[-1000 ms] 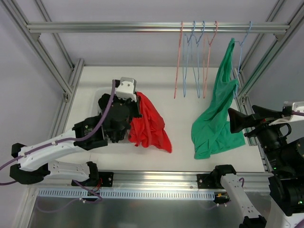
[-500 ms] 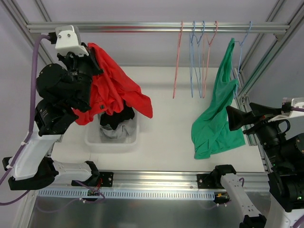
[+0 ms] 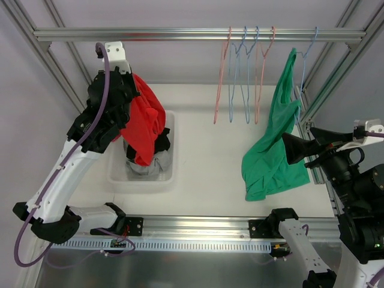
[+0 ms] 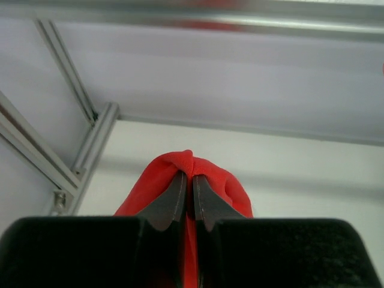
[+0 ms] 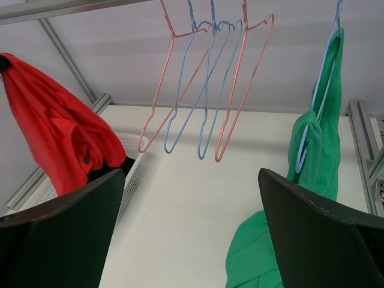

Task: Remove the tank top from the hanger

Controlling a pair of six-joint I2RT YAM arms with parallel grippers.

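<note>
A green tank top (image 3: 273, 150) hangs on a blue hanger (image 3: 306, 57) at the right end of the rail, its lower part lying on the table; it also shows in the right wrist view (image 5: 324, 144) on the hanger (image 5: 324, 78). My right gripper (image 3: 309, 143) is open and empty just right of it (image 5: 189, 234). My left gripper (image 3: 129, 81) is shut on a red tank top (image 3: 144, 123), held high so that it hangs down over the white basket (image 3: 171, 174). The left wrist view shows the jaws (image 4: 187, 180) pinching red cloth (image 4: 216, 180).
Several empty pink and blue hangers (image 3: 240, 78) hang mid-rail (image 3: 150, 34). The basket holds dark and grey clothes (image 3: 144, 165). Aluminium frame posts (image 3: 90, 99) stand at both sides of the white table (image 3: 204, 162).
My left arm swung the red tank top up and left, and now holds it over the basket. The right arm has barely moved.
</note>
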